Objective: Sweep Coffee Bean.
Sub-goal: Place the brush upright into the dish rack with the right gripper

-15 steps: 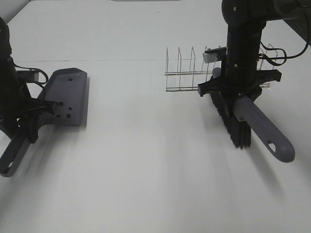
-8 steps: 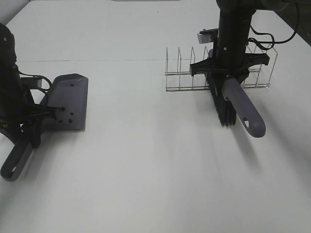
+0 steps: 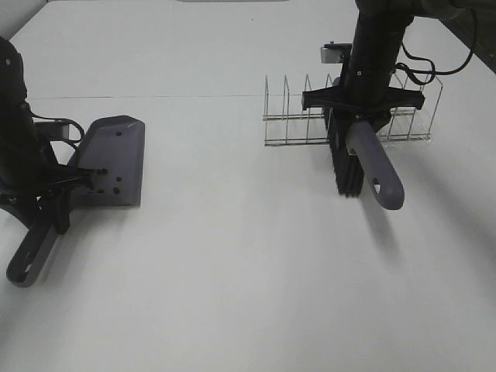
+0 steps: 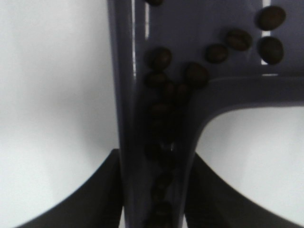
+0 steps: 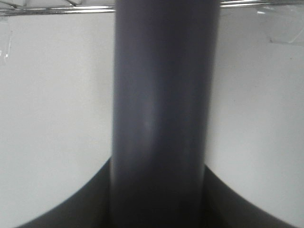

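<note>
Since 1 second ago, the right gripper (image 3: 363,99) has carried the brush (image 3: 380,174) back toward the wire rack (image 3: 287,116), jaws clamped on its handle. Well left of the rack, the left gripper (image 3: 60,182) clamps the dustpan (image 3: 116,155) handle, and coffee beans (image 4: 161,114) fill the handle's channel.

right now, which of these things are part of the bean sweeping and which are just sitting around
Part of the job:
- dustpan, gripped by the left gripper
- brush, gripped by the right gripper
- coffee beans, lying in the dustpan and along its handle

Just sitting around:
- wire rack, behind the brush
</note>
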